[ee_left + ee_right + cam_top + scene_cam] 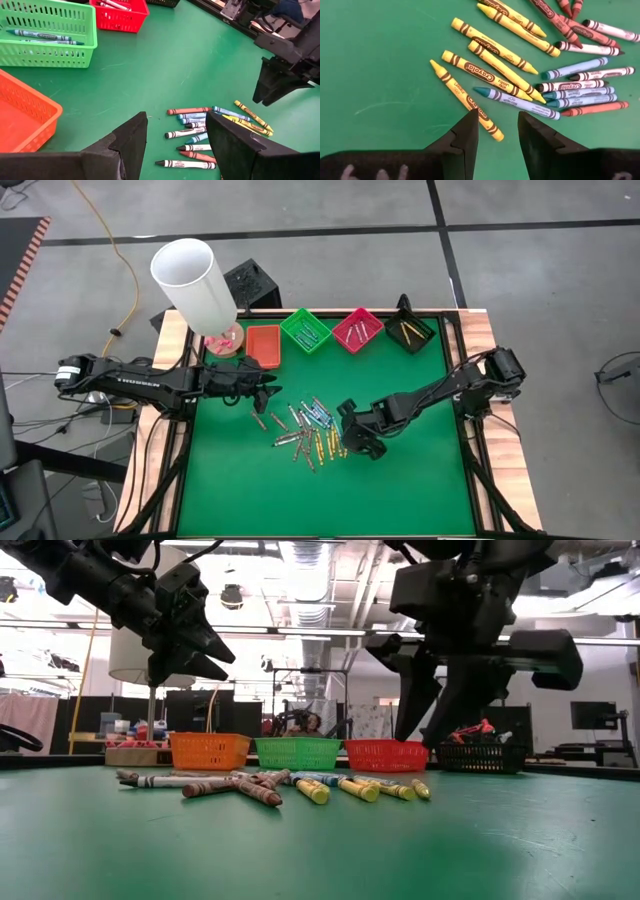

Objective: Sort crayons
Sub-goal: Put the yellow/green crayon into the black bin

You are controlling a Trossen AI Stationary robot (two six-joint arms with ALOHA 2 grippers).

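Note:
Several crayons (305, 430) lie loose in a pile on the green mat, yellow ones (490, 70) on its right side, blue, white and reddish ones (192, 130) toward its left. My right gripper (496, 122) hangs open just above the yellow crayons at the pile's right end (348, 442), pointing steeply down; in the low view its fingers (415, 725) end clear of the crayons. My left gripper (176, 120) is open too, up in the air left of the pile (270, 395), with nothing between its fingers.
Along the far edge stand an orange tray (263, 345), a green tray (306, 330), a pink tray (357, 329) and a black tray (410, 330); the last three hold crayons. A tall white cylinder (195, 285) stands at the far left. Bare mat lies toward the near edge.

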